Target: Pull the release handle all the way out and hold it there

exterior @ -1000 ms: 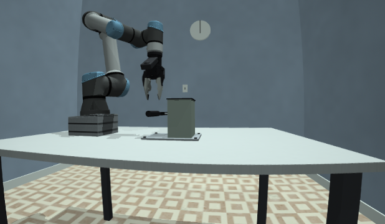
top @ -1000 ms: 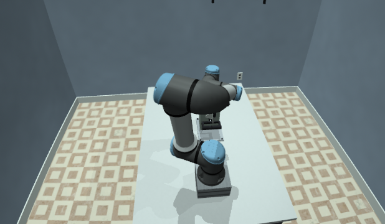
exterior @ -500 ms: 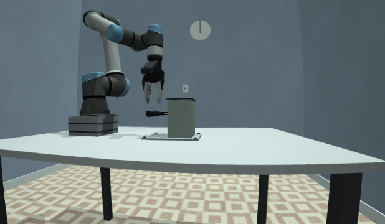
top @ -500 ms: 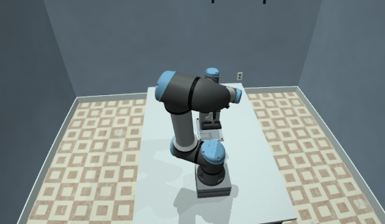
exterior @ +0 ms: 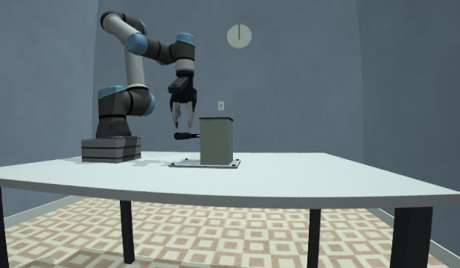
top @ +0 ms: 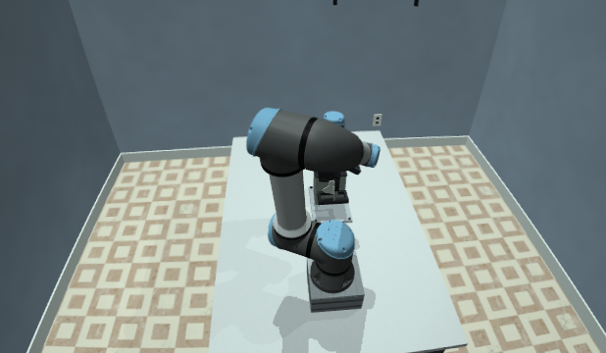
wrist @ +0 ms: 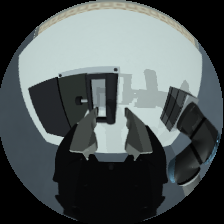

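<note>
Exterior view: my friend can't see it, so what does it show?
A robot arm's gripper hangs open just above a black release handle, touching nothing. The handle sticks out sideways from a green box bolted to a pale table.

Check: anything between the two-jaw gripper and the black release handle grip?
Nothing. In the exterior view, the gripper hangs open right above the black cylindrical handle grip, with only bare air between.

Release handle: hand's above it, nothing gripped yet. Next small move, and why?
Probably lower the hand straight down until its fingers straddle the release handle, then close. In the exterior view the fingers point down, parted, with a gap above the dark grip, which juts sideways from the green housing. The hand holds nothing, so pulling cannot start yet.
</note>
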